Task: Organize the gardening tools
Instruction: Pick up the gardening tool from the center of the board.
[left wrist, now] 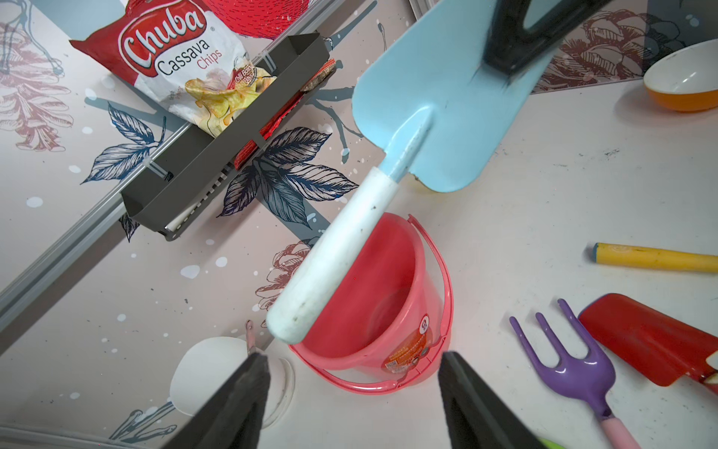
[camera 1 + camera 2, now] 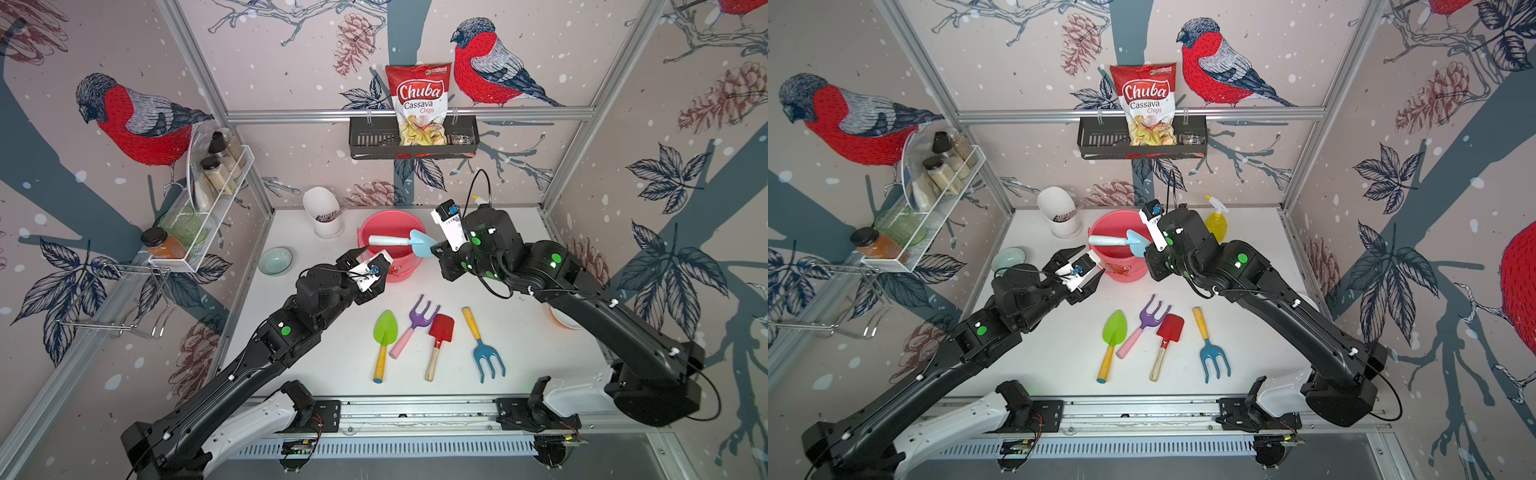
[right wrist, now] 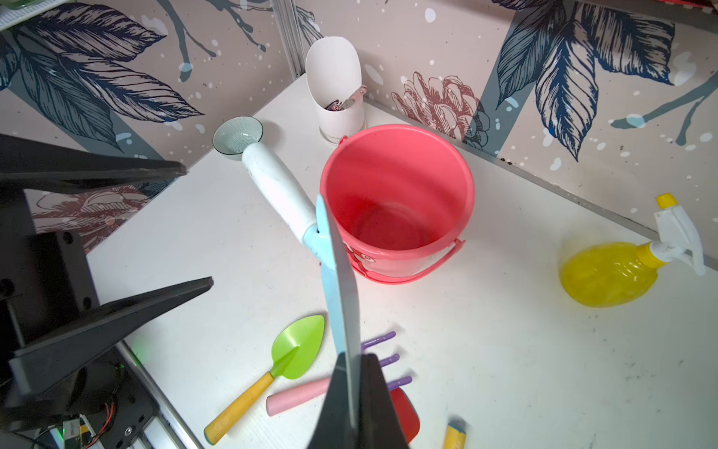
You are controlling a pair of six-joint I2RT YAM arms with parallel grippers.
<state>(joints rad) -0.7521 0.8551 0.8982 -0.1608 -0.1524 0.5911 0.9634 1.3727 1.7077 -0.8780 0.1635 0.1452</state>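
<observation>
looks like a robot test booth dressed up as a home corner: an aluminium frame [image 2: 291, 115] holds wall panels [image 2: 552, 45] printed with bullfinches [image 2: 486, 66], two black robot arms [image 2: 249, 365] sit on a rail [image 2: 415, 409] along the front of a white table [image 2: 528, 353], a chips bag [image 2: 419, 104] stands in a black rack [image 2: 374, 139], spice jars [image 2: 216, 172] fill a wire shelf [image 2: 208, 241].

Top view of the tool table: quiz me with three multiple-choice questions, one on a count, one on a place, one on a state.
1. Tools lying on the table: A three; B five; C four.
2. The light-blue trowel is: A on the table; B held in the air near the red bucket; C in the white cup.
3. The left fingers are: A open; B shut on the trowel; C shut on the bucket.
C: green spade, purple fork, red shovel, blue fork.
B: right fingers clamp its blade.
A: spread, nothing between.
</observation>
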